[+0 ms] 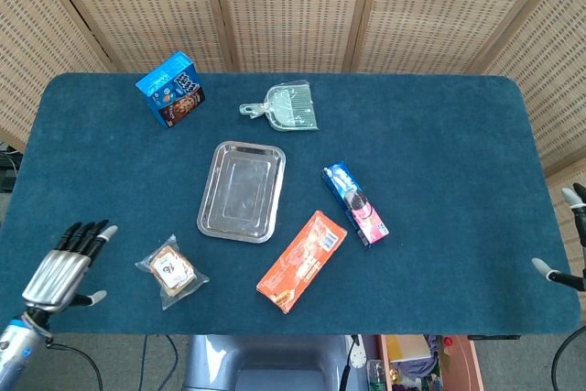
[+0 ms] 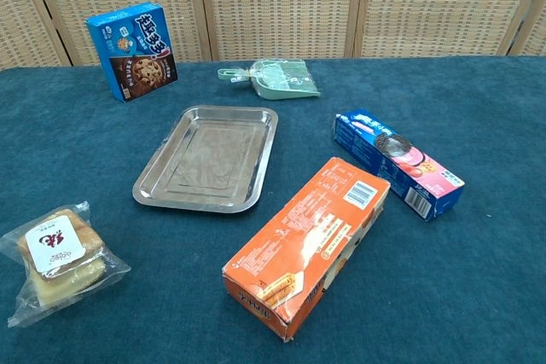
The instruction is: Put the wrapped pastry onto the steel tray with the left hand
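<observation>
The wrapped pastry [image 1: 171,270] lies in clear film with a white label near the table's front left, also seen in the chest view [image 2: 58,259]. The steel tray [image 1: 242,190] sits empty at the table's middle, up and right of the pastry; its rim shows in the chest view [image 2: 198,203]. My left hand [image 1: 66,268] hovers over the front left of the table, fingers apart and holding nothing, left of the pastry. My right hand [image 1: 568,244] shows only as fingertips past the table's right edge, spread apart and empty.
An orange box [image 1: 301,260] lies right of the pastry, and a blue and pink biscuit pack [image 1: 356,203] lies beyond it. A blue cookie box [image 1: 171,89] and a green dustpan in a bag [image 1: 284,106] sit at the back.
</observation>
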`<control>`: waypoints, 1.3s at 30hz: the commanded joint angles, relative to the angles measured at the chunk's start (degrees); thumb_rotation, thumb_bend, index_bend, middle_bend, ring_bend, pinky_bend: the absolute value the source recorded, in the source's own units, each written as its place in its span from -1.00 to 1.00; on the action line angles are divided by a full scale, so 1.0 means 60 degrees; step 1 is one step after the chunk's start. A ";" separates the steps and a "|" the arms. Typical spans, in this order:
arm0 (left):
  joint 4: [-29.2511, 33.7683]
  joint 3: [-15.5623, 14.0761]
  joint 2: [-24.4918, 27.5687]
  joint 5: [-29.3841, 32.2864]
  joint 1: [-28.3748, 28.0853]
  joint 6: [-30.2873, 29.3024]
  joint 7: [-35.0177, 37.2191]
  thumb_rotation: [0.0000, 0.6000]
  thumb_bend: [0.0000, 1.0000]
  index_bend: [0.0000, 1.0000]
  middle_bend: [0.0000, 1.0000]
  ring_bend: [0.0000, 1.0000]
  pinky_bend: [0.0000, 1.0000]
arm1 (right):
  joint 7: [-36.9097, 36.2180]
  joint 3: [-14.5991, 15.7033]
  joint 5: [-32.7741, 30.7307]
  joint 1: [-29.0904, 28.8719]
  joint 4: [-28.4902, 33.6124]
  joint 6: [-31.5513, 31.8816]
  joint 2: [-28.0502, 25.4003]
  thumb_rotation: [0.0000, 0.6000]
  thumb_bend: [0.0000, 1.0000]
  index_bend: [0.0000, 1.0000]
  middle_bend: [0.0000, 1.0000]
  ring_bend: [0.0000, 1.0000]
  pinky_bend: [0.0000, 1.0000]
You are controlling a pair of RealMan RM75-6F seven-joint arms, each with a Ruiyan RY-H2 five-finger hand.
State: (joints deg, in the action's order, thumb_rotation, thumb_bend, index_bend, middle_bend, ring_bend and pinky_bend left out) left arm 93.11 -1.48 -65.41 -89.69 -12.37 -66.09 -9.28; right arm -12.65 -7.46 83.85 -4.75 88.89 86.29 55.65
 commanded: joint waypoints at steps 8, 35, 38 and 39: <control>-0.2614 -0.0021 -0.2420 -0.0822 -0.1460 0.0755 0.1110 1.00 -1.00 -0.73 -0.70 -0.89 -0.56 | -0.0102 -0.0063 -0.0177 -0.0046 -0.0042 -0.0156 -0.0020 1.00 -1.00 -1.00 -1.00 -1.00 -1.00; -0.1587 0.2461 -0.2345 0.1128 -0.3431 0.0917 0.0296 1.00 -0.83 0.04 -0.03 -0.41 -0.29 | -0.0094 -0.0114 -0.0360 -0.0190 -0.0148 -0.0485 0.0044 1.00 -1.00 -1.00 -1.00 -1.00 -1.00; -0.2155 0.2834 -0.3000 0.1937 -0.4108 0.1628 -0.0399 1.00 -0.83 0.04 -0.03 -0.41 -0.29 | -0.0048 -0.0141 -0.0466 -0.0257 -0.0193 -0.0636 0.0072 1.00 -1.00 -1.00 -1.00 -1.00 -1.00; -0.2468 0.2957 -0.3320 0.2322 -0.4371 0.1933 -0.0613 1.00 -0.83 0.04 -0.04 -0.41 -0.29 | -0.0037 -0.0157 -0.0530 -0.0287 -0.0222 -0.0713 0.0088 1.00 -1.00 -1.00 -1.00 -1.00 -1.00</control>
State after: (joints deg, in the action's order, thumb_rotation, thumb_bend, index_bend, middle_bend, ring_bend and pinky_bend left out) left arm 81.72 13.63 -81.56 -80.21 -34.79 -58.49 -9.57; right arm -12.98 -8.28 81.02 -6.27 87.75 82.41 56.07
